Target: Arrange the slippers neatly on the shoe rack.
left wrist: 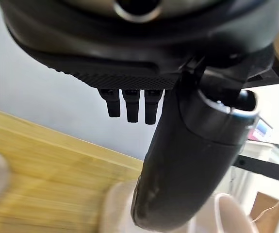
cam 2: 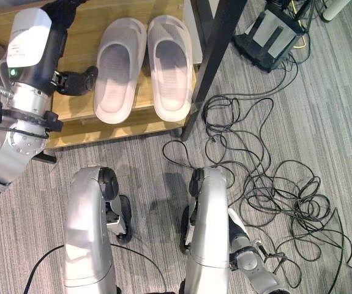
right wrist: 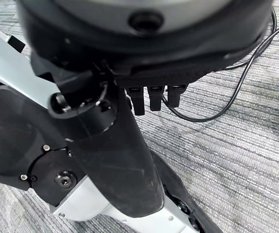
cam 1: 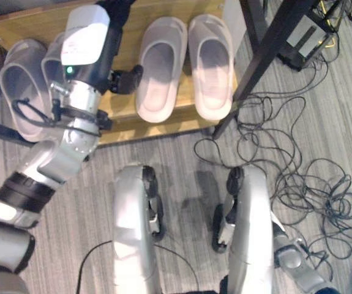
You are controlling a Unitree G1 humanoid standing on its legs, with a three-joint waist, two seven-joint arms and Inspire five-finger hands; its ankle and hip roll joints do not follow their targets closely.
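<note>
The left hand is raised over the wooden shoe rack, its thumb poking out toward the pink pair; in its own wrist view the fingers hang straight and apart from the thumb, holding nothing. Just to its right the two pink slippers lie side by side on the rack, toes pointing away, slightly apart toward the heels and looking tidy already. To its left, partly under the forearm, the grey slippers sit on the same shelf, the outer one reaching over the left near corner. The right hand hangs low near the carpet, fingers loose and empty. The main risk from here, as I judge it, is the left thumb or wrist clipping the nearer pink slipper on any sideways move and knocking the pair crooked. A drop of the forearm could also nudge the grey pair off the near edge. The black table leg and the tangled cables at right could snag a reaching arm.
</note>
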